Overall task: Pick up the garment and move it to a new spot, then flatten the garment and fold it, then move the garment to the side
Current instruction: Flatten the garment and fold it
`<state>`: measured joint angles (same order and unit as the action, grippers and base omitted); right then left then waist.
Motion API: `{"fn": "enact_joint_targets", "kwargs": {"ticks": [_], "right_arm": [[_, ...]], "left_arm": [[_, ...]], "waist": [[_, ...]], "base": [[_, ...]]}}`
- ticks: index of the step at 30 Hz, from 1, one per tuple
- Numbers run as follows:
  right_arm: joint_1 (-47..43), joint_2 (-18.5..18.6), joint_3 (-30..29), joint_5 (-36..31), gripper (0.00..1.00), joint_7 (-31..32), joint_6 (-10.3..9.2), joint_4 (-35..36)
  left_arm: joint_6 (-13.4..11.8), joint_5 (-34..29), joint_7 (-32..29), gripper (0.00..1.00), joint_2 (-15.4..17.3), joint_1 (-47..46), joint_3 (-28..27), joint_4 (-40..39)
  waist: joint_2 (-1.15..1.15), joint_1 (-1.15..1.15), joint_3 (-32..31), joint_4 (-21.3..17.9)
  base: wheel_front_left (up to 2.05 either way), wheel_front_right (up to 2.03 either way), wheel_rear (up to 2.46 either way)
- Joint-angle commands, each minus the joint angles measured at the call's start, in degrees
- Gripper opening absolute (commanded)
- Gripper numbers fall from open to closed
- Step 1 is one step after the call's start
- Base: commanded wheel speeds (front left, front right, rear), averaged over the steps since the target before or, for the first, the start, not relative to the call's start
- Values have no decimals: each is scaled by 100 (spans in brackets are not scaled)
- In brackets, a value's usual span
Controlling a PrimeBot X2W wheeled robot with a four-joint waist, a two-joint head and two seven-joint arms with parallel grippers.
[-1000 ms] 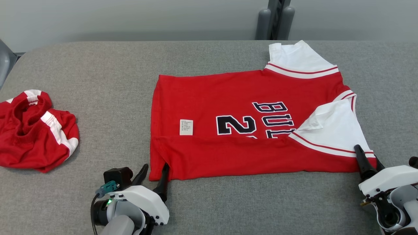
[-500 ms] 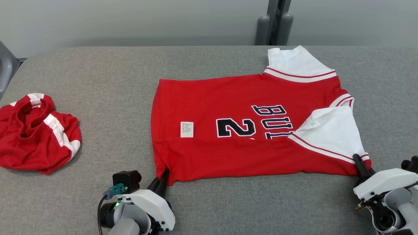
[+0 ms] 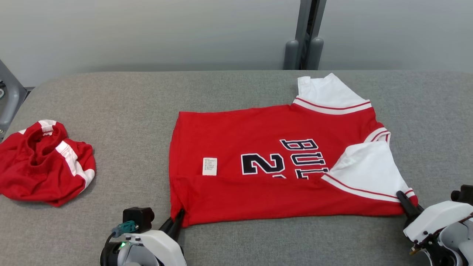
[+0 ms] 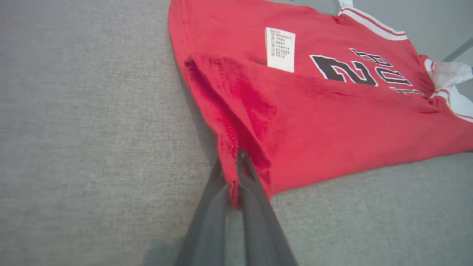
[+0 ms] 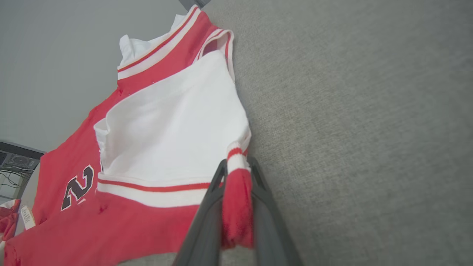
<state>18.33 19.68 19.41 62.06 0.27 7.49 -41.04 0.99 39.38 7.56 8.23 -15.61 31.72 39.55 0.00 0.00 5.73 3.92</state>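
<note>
Two corners pinched, one per claw. Pressed tight with the left claw (image 4: 236, 162) on the hem corner of the jersey (image 3: 258, 184); nipped in the right claw (image 5: 236, 166), the red-and-white shoulder corner, thick cloth wedged between the fingers (image 5: 212, 207). Rest of the jersey flat on the table (image 3: 111, 111), ahead of both claws and between them, near edge doubled over.

Risks from here:
- Lifting unevenly, dragging one side, skewing the fold.
- Slipping off that thin left pinch, little hem in it.
- Flopping of the loose white sleeve (image 3: 369, 166) just ahead of the right claw, bunching underneath.

Red heap (image 3: 44, 162) well out beyond the left claw, apart from the jersey: no snag likely. Containers: none on the table.
</note>
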Motion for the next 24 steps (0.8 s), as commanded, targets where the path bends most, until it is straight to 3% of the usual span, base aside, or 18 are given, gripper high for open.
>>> {"fn": "enact_joint_targets", "kwargs": {"ticks": [1,13,18,24], "right_arm": [[-120,129,34,66,0,120,1,75],[-770,501,-86,170,0,901,0,490],[-1294,395,-386,303,0,1066,-1,767],[-2125,188,-890,394,0,1446,0,1424]], "left_arm": [[2,-43,-42,0,141,87,9,-88],[-33,-84,-706,0,830,846,278,-1027],[-190,24,-929,0,1139,1307,252,-1613],[-382,121,-1076,0,1262,1713,280,-2187]], "waist": [[0,0,-100,-20],[0,0,-449,-23],[0,0,-561,-15],[0,0,-586,-24]], "base": [[0,0,0],[0,0,0],[0,0,0],[0,0,0]]}}
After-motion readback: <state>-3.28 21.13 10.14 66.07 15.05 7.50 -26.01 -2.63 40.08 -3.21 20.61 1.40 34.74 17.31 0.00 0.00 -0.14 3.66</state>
